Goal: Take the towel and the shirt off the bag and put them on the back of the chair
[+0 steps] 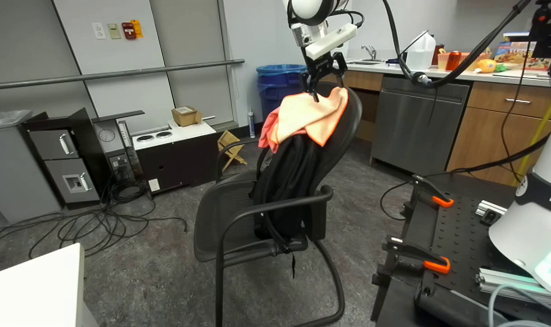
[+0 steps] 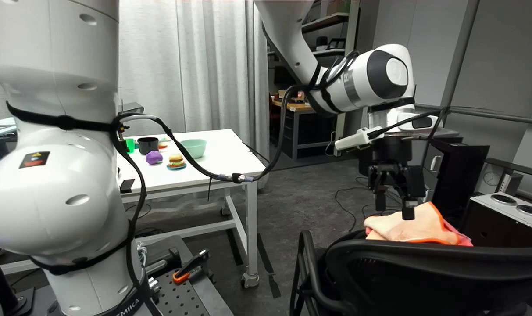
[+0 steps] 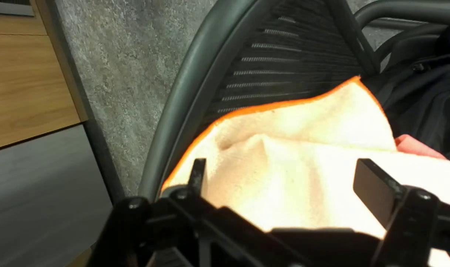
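Note:
A peach towel with an orange hem point(image 1: 305, 111) drapes over the top of the black bag point(image 1: 289, 181) and against the chair's backrest point(image 1: 354, 116). The towel also shows in an exterior view point(image 2: 417, 228) and the wrist view point(image 3: 302, 124). A coral-pink cloth point(image 1: 270, 131), perhaps the shirt, shows from under it. The bag slouches upright on the seat, leaning on the backrest; its top is hidden by cloth. My gripper point(image 1: 328, 91) is open and points down at the towel. In the wrist view its fingers point(image 3: 280, 174) are wide apart with towel behind them; contact cannot be told.
The chair's curved armrest point(image 1: 275, 205) stands beside the bag. The robot's black mounting table point(image 1: 466, 227) with orange-tipped clamps is near the chair. A counter point(image 1: 364, 68) and a blue bin point(image 1: 280, 84) stand behind. A white table point(image 2: 222, 158) holds toy food and bowls.

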You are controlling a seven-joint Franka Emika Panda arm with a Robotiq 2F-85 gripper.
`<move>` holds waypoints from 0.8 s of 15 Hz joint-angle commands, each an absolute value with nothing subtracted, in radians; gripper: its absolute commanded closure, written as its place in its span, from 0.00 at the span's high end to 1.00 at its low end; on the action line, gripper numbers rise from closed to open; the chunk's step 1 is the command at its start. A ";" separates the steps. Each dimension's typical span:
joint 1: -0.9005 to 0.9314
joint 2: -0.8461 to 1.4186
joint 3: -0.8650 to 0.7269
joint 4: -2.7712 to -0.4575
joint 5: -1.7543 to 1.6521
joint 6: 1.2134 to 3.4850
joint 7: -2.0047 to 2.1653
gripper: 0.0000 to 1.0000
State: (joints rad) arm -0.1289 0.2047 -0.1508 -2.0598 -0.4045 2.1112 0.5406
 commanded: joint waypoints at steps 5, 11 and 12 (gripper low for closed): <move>-0.120 0.305 -0.224 -1.979 -0.428 2.122 0.560 1.00; -0.115 0.339 -0.245 -1.956 -0.425 2.120 0.561 0.66; -0.114 0.339 -0.245 -1.953 -0.424 2.120 0.562 0.59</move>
State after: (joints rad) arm -0.1287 0.3110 -0.2260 -1.9835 -0.4069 2.1112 0.5421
